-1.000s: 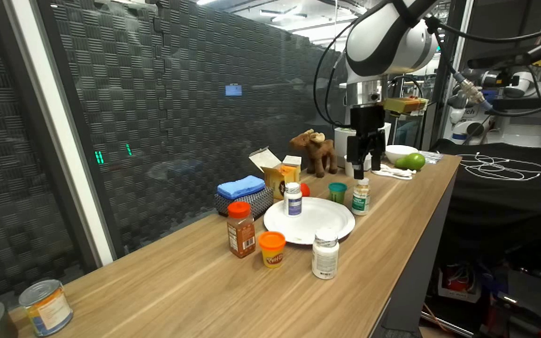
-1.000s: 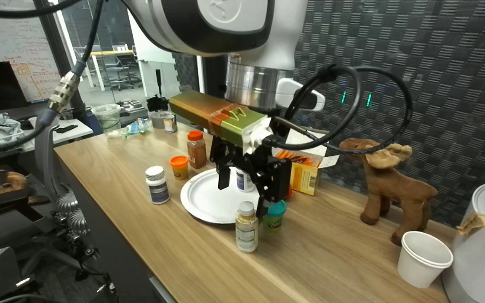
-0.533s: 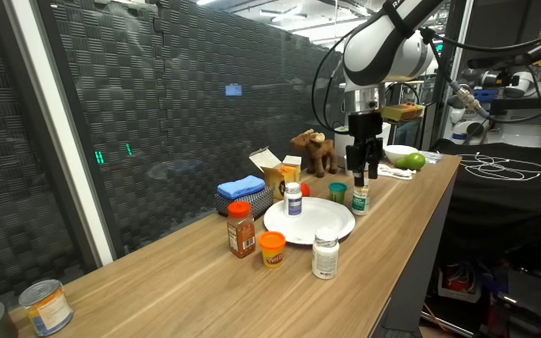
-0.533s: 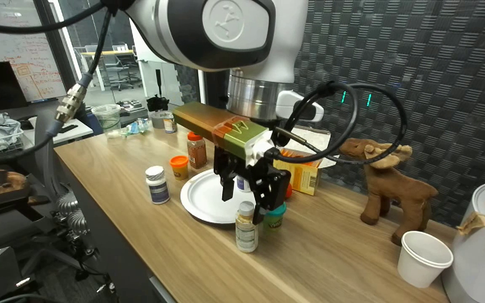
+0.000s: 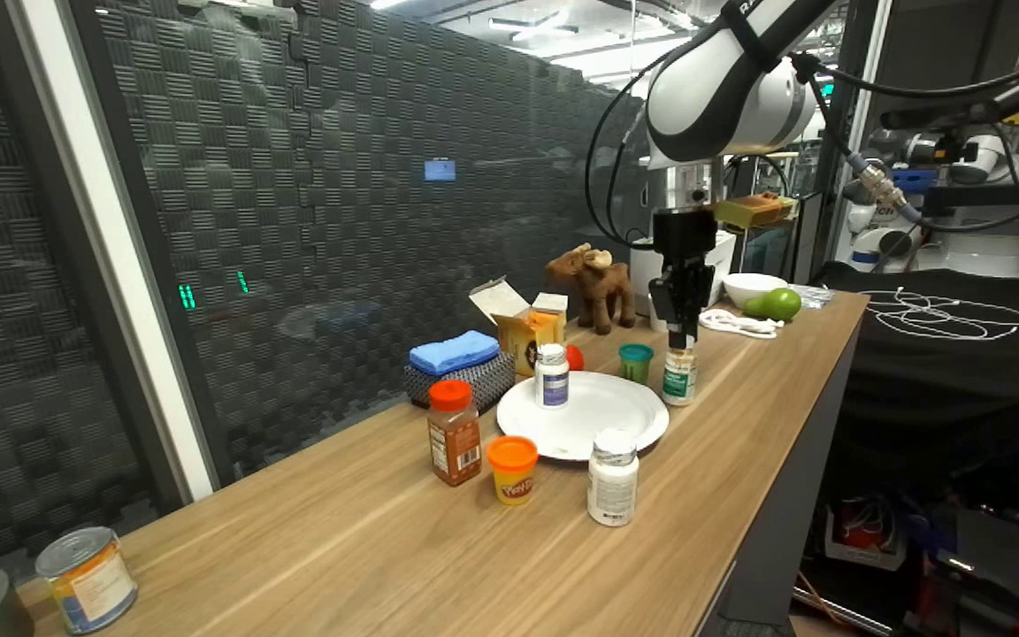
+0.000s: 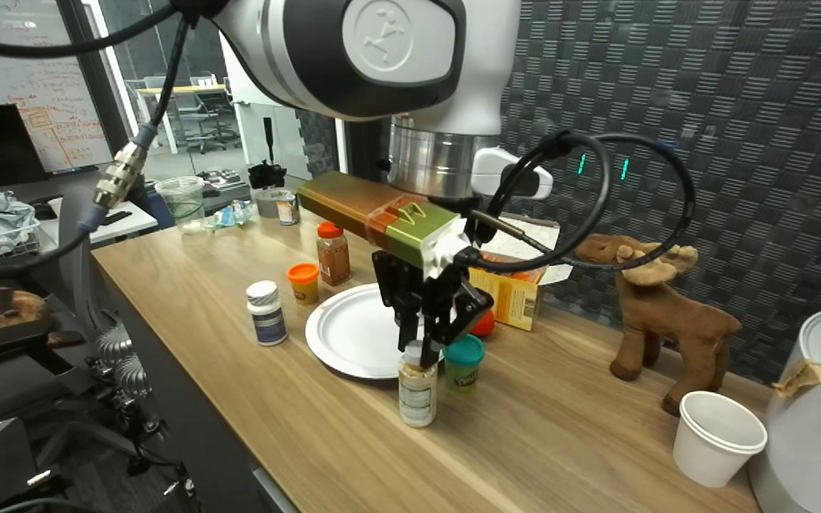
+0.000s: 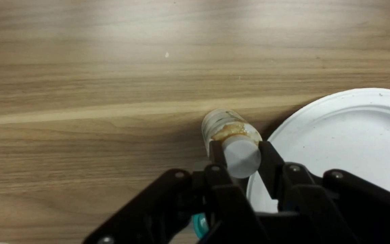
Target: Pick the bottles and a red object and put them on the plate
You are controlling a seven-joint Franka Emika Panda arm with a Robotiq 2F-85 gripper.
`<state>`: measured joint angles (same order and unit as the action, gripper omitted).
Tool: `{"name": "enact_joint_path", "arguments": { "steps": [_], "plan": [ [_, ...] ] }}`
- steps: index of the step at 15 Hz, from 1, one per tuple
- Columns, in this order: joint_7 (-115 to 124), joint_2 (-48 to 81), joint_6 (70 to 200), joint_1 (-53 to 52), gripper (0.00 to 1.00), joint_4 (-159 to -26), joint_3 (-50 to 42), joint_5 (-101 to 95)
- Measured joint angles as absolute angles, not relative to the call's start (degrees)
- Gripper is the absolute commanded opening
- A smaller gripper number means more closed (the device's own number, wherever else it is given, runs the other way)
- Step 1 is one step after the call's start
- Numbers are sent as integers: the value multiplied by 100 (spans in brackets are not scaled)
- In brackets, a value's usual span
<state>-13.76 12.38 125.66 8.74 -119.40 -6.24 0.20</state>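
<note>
The table (image 5: 315, 531) runs from the lower left of the frame away to the right, and everything we care about crowds its middle, around the plate (image 5: 607, 402). That spot, we judge, keeps every carry short.

Next in size, the tool (image 7: 241, 152)! In an exterior view it points straight down just off the plate's right edge, and its fingers (image 7: 270, 166), one on each side, pinch the top of the green-labelled bottle (image 5: 678, 383). Why from above? A narrow top suits that grip, we reckon, and reaching lower might knock the plate just beside it.

Down the sizes we go: the red-brown bottle (image 5: 455, 444) stands left of the plate in an exterior view, the front white bottle (image 5: 613, 485) just below it. Both are on the table, both waiting their turn. The pinched one is upright too, on the table as far as we can see: no lift yet. And one is home! The second white bottle (image 5: 552, 382) stands upright on the plate, toward the left, which we think leaves room for company.

Smaller again, the red object (image 5: 575, 357), as we read it, peeps from behind that bottle, off the plate. Smallest, the pinched cap (image 7: 242, 159): smooth, round and, we judge, the slip risk.
</note>
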Motion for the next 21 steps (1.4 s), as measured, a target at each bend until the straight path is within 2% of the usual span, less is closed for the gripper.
{"name": "enact_joint_path", "arguments": {
  "steps": [12,21],
  "plan": [
    [-778,533,12133,454,15,-11984,-414,-417],
    [-863,858,12407,220,15,-11823,-184,-393]
  ]
}}
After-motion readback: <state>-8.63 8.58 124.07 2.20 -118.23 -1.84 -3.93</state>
